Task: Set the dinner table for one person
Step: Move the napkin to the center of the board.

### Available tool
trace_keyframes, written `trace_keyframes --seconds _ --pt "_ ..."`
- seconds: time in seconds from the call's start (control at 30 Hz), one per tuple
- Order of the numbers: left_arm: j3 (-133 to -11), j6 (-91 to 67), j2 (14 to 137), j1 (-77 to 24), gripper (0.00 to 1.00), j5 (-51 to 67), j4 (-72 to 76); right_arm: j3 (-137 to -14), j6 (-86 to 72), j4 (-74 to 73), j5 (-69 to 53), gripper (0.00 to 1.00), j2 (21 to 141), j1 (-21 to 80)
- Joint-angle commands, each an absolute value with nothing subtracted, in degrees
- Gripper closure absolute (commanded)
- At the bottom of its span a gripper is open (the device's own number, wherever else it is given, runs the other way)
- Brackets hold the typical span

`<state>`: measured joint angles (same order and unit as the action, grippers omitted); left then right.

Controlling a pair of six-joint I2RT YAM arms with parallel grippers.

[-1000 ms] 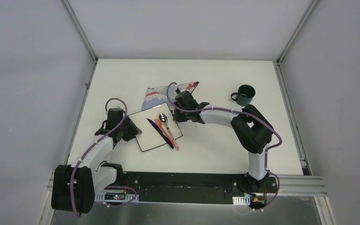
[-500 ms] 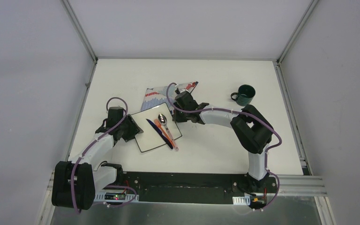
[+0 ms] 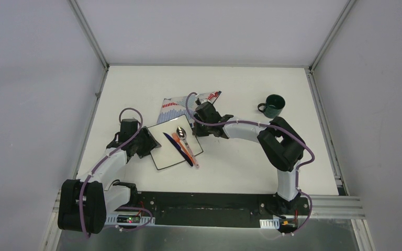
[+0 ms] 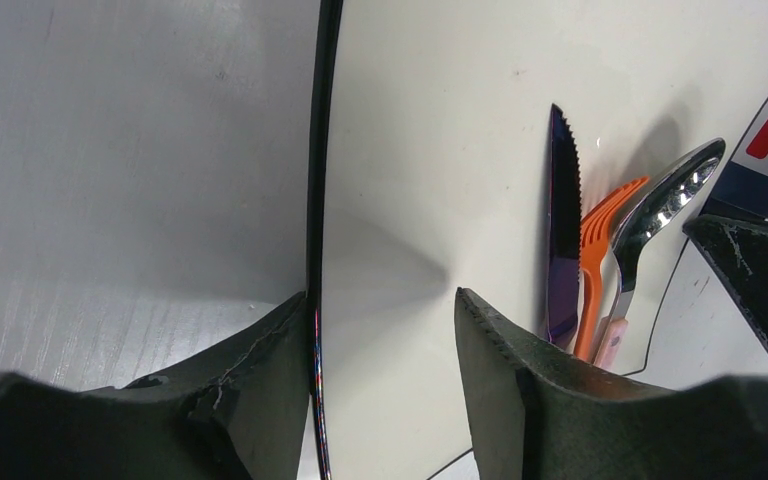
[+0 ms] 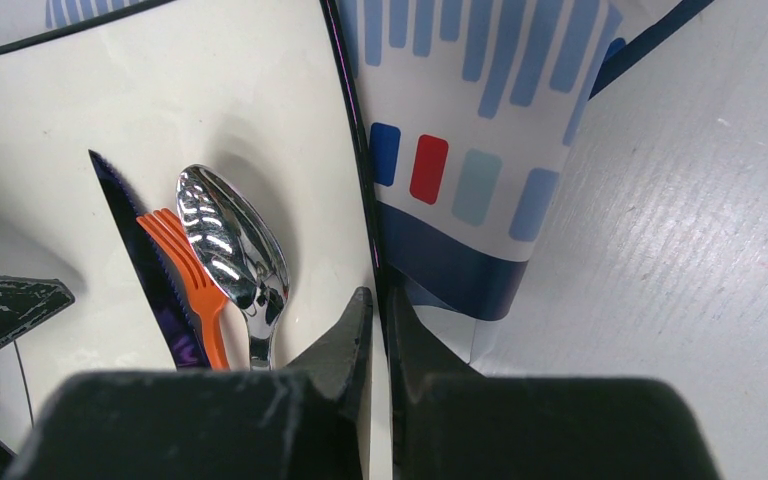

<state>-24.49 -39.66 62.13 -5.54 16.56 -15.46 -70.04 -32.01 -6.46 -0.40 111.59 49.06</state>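
**Plate pinned at one edge, cutlery still heaped on it**

In the overhead view the left jaws sit at the 9 o'clock edge of the square plate (image 3: 162, 152). They stand apart, one finger on each side of the dark rim, and clamp nothing. That suggests the left arm is only guarding the edge, not carrying the plate.

The plate lies flat on the counter (image 3: 241, 172), the white top that spans the whole scene under everything. The plate is a little left of the counter's middle.

On the plate's right half lie a dark serrated knife (image 3: 178, 149), an orange fork (image 3: 186, 151) and a steel spoon (image 3: 182, 133). They are side by side and touching, probably parked there as a bundle and not yet laid out.

A striped cloth (image 3: 175, 107) pokes out from under the plate toward 12 o'clock, rumpled, with the plate weighing down its near part.

The right jaws are at the plate's 2 o'clock edge, closed tightly on the rim where it overlaps the cloth. This grip looks meant to shift or steady the plate.

A dark green mug (image 3: 274, 106) stands upright well apart at 2 o'clock, handle toward the plate.

By my judgement the setting is barely begun.
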Motion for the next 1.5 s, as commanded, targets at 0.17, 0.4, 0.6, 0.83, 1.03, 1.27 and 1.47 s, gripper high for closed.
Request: trace_keyframes --seconds 0.17,0.4,0.6,0.83,1.03,1.27,1.47 --pt "-20.3 -43.1 61.9 -7.2 0.47 20.7 -23.8 -68.4 -36.1 -5.9 -18.2 1.00 114.2 56.7" --pt "-22.5 -44.7 58.1 -7.2 0.45 15.6 -28.2 -67.4 -36.6 -4.6 -18.7 1.00 114.0 56.6" --pt "-26.3 -43.3 62.3 -7.3 0.41 14.3 -32.3 -66.5 -37.2 -2.9 -19.2 1.00 113.4 56.3" --pt "-29.7 -41.1 70.8 -7.8 0.40 12.6 -33.0 -64.3 -38.7 1.9 -19.9 1.00 112.6 56.1" --pt "-33.5 -40.6 75.3 -9.3 0.39 10.1 -34.4 -62.3 -39.4 4.8 -21.1 1.00 111.4 54.9" --pt "-39.8 -40.9 77.0 -12.9 0.36 8.5 -38.6 -61.7 -40.1 6.1 -22.4 1.00 111.0 54.1" --pt "-44.6 -40.5 74.6 -14.4 0.35 6.6 -44.1 -61.3 -40.3 6.7 -22.9 1.00 111.3 53.9"
